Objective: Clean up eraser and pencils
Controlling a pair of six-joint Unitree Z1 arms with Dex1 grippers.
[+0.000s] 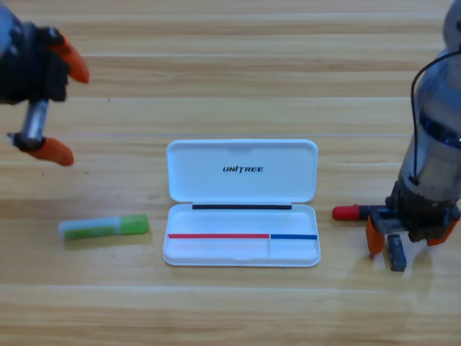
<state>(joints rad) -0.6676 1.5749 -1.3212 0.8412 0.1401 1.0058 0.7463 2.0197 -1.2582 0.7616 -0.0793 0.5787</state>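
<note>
Wooden counter (238, 86): your right gripper (410, 241), jaws apart, straddles the eraser (396, 254) at four o'clock; centre before closing. Left gripper (61, 101) is coming down, jaws apart.

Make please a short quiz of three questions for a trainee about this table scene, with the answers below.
1. True or false: the white case lies open on the table.
2. Which item is the right hand down at? A) the green pencil B) the eraser C) the case
3. Fill in: the left hand moves at the picture's upper ____ edge, open.

Key:
1. True; nothing lies inside it.
2. B. The hand stands over the eraser, beside the red-capped pencil, whose far end it covers.
3. left
</note>
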